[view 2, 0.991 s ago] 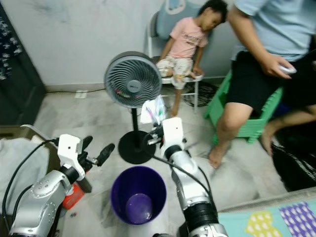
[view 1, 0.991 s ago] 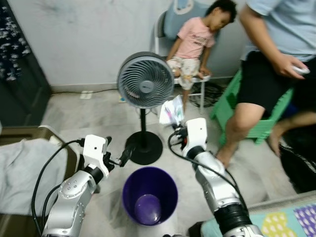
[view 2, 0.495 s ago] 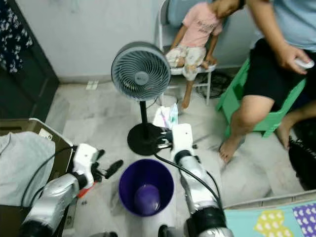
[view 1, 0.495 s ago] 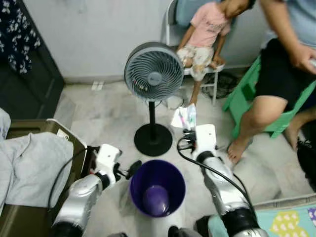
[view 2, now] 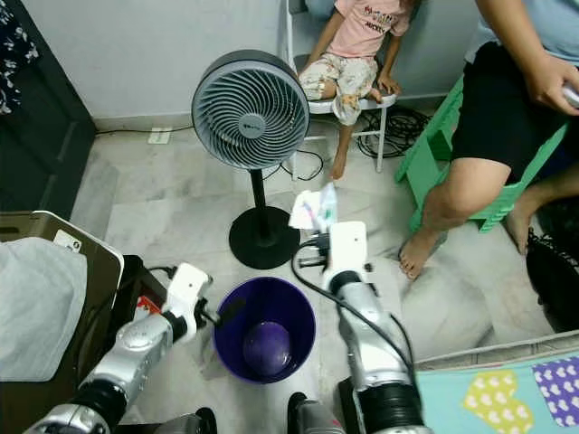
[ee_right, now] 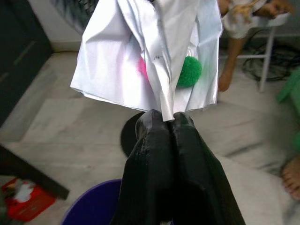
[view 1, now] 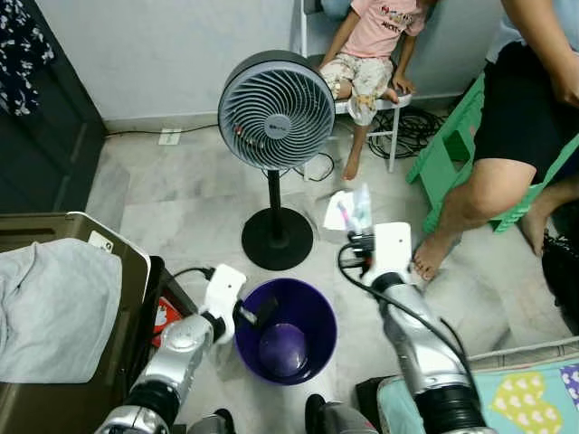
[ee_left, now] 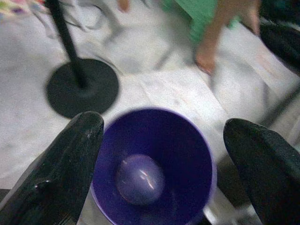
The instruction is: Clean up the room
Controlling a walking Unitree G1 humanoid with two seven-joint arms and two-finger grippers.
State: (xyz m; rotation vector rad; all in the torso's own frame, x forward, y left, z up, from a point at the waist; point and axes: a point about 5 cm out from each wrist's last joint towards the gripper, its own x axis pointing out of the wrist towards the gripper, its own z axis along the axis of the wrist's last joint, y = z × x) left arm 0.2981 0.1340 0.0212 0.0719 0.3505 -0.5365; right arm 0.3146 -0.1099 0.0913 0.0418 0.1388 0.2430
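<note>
A pale marble floor (view 1: pixel 172 194) runs from the grey wall down to the robot, and on it, at the far right, a person (view 1: pixel 534 99) in black shorts sits on a green plastic stool (view 1: pixel 452 158) with one bare foot flat on the floor, while a child (view 1: pixel 375 45) in a pink shirt sits on a white chair against the wall. At the left edge of the floor stands an open brown box (view 1: pixel 127 298) with grey cloth (view 1: pixel 54 307) draped over it, and a small red packet (view 1: pixel 163 316) lies on the floor just beside it. A grey pedestal fan (view 1: pixel 276 113) stands in the middle of the floor on a round black base, its head facing the robot. Nearer than the fan's base sits a purple bin (view 1: pixel 312 312), upright and empty. The left gripper (view 1: pixel 256 314) hangs at the bin's left rim, its two black fingers (ee_left: pixel 65 159) spread wide apart with nothing between them. The right gripper (view 1: pixel 359 240) is raised beyond the bin's right side, near the fan's base, fingers pinched tight on a crumpled white plastic wrapper (ee_right: pixel 150 51) with pink and green marks, which stands up above the fingertips, over the floor and not yet over the bin.
</note>
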